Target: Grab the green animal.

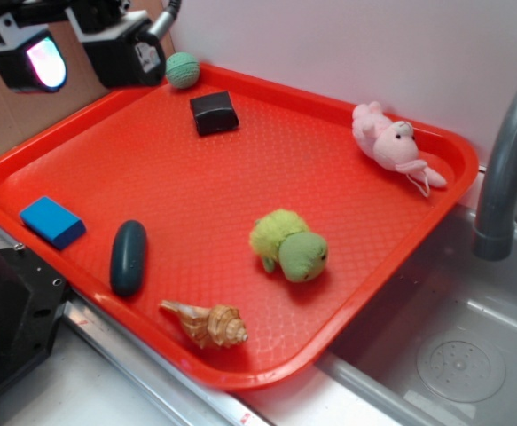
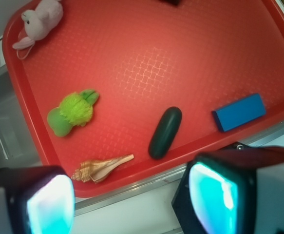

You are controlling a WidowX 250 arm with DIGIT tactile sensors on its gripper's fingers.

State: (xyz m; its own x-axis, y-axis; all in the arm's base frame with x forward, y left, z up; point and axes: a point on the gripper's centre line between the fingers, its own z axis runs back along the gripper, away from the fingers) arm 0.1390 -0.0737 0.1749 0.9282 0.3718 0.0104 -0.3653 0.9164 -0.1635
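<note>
The green animal [image 1: 289, 246] is a small plush turtle with a fuzzy yellow-green shell and a smooth olive head. It lies on the red tray [image 1: 240, 160], right of centre. In the wrist view the turtle [image 2: 73, 112] shows at the left. My gripper [image 1: 85, 49] hangs high over the tray's far left corner, well away from the turtle. It is open, and nothing sits between its two glowing pads [image 2: 51, 204].
Also on the tray are a pink plush [image 1: 391, 142], a black block [image 1: 214, 113], a teal knitted ball [image 1: 183, 69], a blue block [image 1: 52, 221], a dark teal capsule [image 1: 128, 257] and a seashell [image 1: 207, 323]. A grey faucet [image 1: 506, 160] and sink [image 1: 453, 355] are at the right.
</note>
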